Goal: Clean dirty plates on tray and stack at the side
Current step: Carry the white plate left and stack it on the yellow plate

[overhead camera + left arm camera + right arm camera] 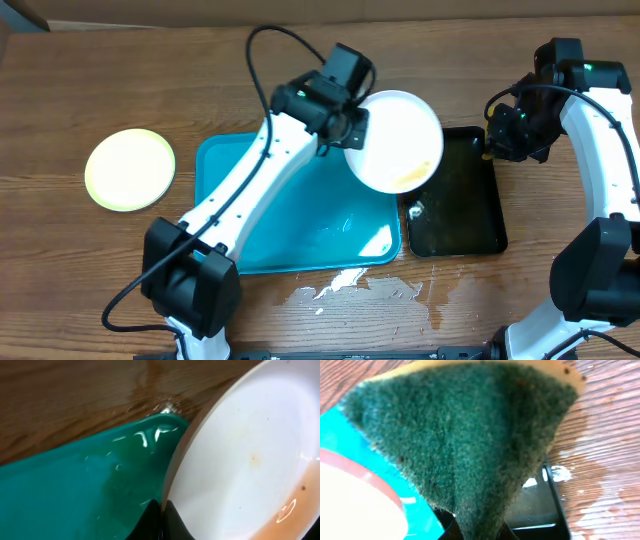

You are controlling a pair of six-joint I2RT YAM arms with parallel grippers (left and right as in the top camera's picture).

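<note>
The left fingers (148, 525) are clenched on the rim of a round white plate (398, 135). They hold it tilted in the air over the far right corner of the large turquoise plastic tray (300, 230) and the left edge of the narrow black tray (470, 200). A pale orange smear shows near the plate's lower edge. The right fingers (445, 520) grasp a green scouring sponge (465, 445) with a yellow backing, right of the white plate and apart from it. A round pale yellow plate (130, 168) lies flat on the wooden counter (120, 70), left of the turquoise tray. There is spilled water (360, 288) on the counter along the tray's near edge.
</note>
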